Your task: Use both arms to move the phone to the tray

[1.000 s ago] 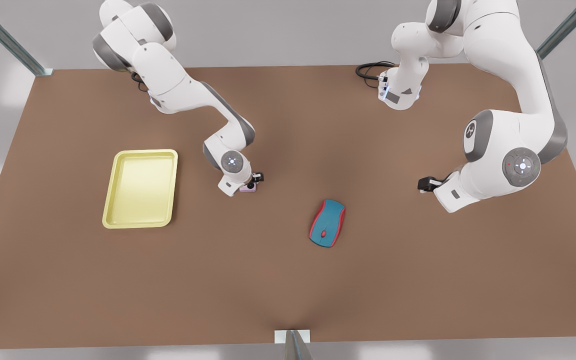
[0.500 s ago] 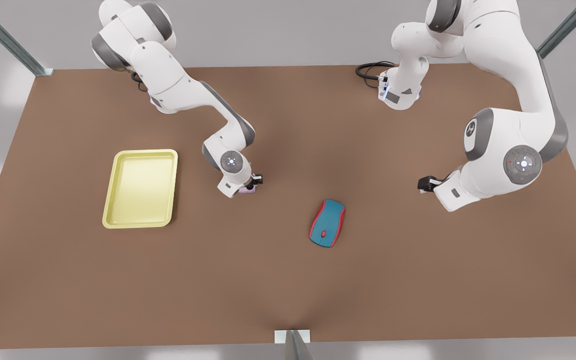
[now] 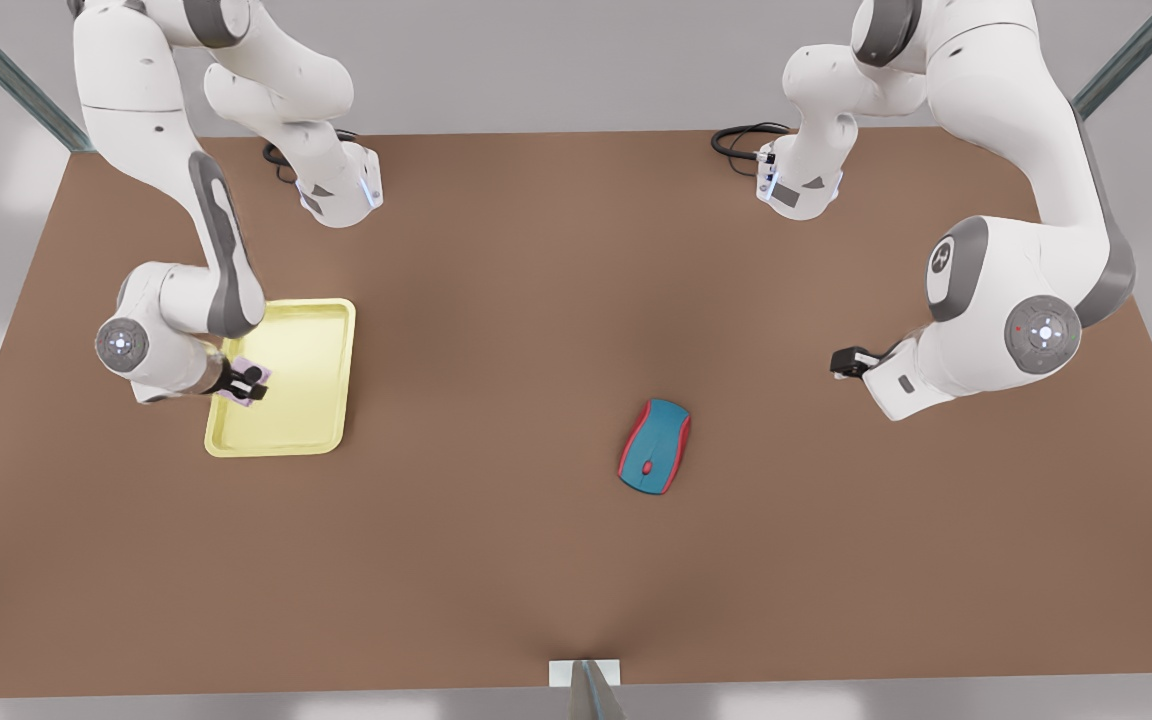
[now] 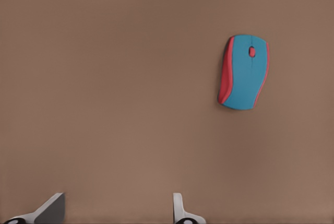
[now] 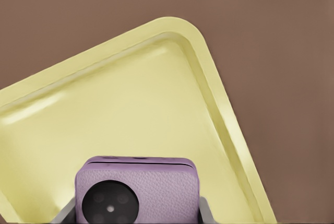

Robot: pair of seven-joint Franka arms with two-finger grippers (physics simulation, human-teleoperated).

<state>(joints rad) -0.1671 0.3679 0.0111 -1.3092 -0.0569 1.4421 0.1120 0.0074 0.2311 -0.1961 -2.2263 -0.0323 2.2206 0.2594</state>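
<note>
The lilac phone (image 3: 239,396) (image 5: 151,187), its dark round lens showing, sits between the fingers of my right gripper (image 3: 248,383) (image 5: 134,217), which is shut on it. Gripper and phone hang over the pale yellow tray (image 3: 306,360) (image 5: 130,104), near its corner at the front view's near left. I cannot tell whether the phone touches the tray floor. Far off at the front view's right, my left gripper (image 3: 844,362) (image 4: 116,214) waits open above bare table with nothing between its fingers.
A teal-and-red computer mouse (image 3: 655,446) (image 4: 243,71) lies on the brown table between the two arms, nearer the left gripper. A black cable (image 3: 736,140) coils by the arm base at the back. The tray lies well in from the table's edge at the front view's left.
My right arm has swung from the table's middle to the front view's left, carrying the phone over the tray. The left arm has barely shifted.
</note>
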